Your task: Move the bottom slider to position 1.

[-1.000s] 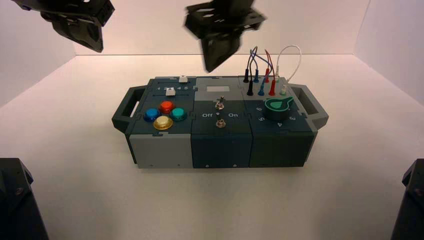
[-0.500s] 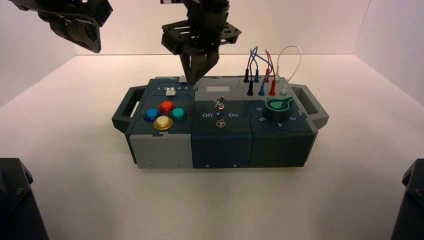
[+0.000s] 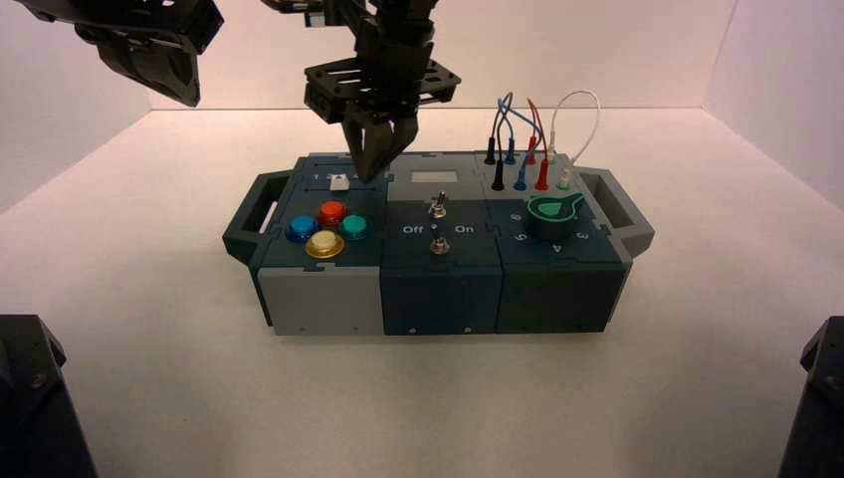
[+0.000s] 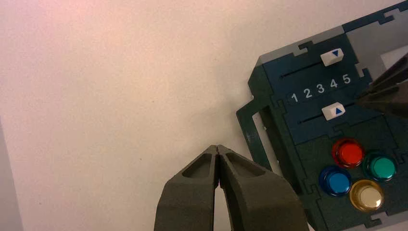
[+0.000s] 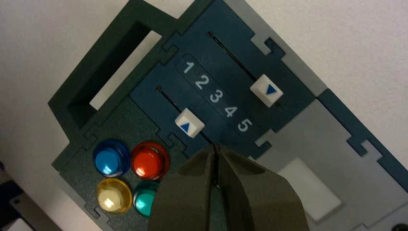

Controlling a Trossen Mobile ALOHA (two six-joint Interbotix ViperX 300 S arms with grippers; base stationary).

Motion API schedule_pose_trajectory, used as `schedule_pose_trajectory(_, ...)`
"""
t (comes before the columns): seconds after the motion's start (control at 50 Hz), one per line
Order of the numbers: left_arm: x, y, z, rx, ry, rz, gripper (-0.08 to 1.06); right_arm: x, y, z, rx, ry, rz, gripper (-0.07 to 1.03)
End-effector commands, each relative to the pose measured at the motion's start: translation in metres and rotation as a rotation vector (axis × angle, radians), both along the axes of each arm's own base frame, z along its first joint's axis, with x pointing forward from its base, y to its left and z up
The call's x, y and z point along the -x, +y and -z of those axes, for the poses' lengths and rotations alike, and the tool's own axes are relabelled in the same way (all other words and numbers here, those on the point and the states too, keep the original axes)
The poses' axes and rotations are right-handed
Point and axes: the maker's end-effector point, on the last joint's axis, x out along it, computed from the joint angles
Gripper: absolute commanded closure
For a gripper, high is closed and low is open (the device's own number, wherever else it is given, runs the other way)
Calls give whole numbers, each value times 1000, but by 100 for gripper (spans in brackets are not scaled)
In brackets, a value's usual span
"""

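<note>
While the left claw (image 3: 189,100) waited in the air past the far left corner of the box (image 3: 440,299), the right claw (image 3: 368,177) was at work in the high view. It hung over the box's far left part, to the right of the bottom slider (image 3: 339,183) and apart from its white cap. Nearer the front were the red button (image 3: 331,212), blue button (image 3: 303,229), green button (image 3: 354,227) and yellow button (image 3: 324,244).

Seen from the left wrist, the left claw's fingers were closed together with nothing between them. The bottom slider's cap sat level with the 3, so it was not at position 1 (image 4: 294,97). The right claw's tips showed beyond the cap, near the high-number end of its track.

From the right wrist, the right claw was fully closed and held nothing. Its tips were near the high-number end of the bottom slider's track (image 5: 168,99), and the cap stood just beside them, untouched, level with the 3. Across the row of numbers, the top slider (image 5: 266,90) sat between 4 and 5.
</note>
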Motion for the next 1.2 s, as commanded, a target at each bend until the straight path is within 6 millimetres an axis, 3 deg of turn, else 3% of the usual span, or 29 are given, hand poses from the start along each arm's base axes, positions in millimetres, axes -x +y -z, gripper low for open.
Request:
schedule_pose_trajectory(0.02,-10,-3,-14,13,-44,2,101,-6,11,-18,-41,-31,-5,98)
schedule_pose_trajectory(1.2,-8,-2,-14,9,-34,1,101,-13,27,-15,-69,-8,21,98)
